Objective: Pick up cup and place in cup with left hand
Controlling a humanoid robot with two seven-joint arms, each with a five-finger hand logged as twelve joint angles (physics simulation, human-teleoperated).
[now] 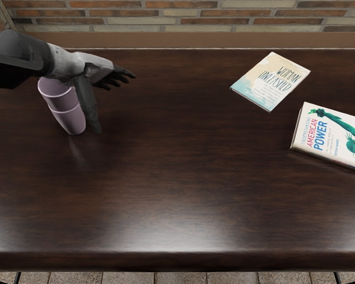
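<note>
So the upper cup (57,97) is sitting in the lower cup (71,120), left side of the tabletop (183,177). Probably light, stiff, kinda slick plastic; I'd grip it gently up high. Left hand (94,72) is right beside, fingers stretched out, holding nothing.

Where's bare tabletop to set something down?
Mid-table, between the left hand and "Woman Unleashed"; also the front stretch, nearer than the stacked cups and "American Power". Crowded: back left, hand beside cups; right, narrow gap between the books.
</note>
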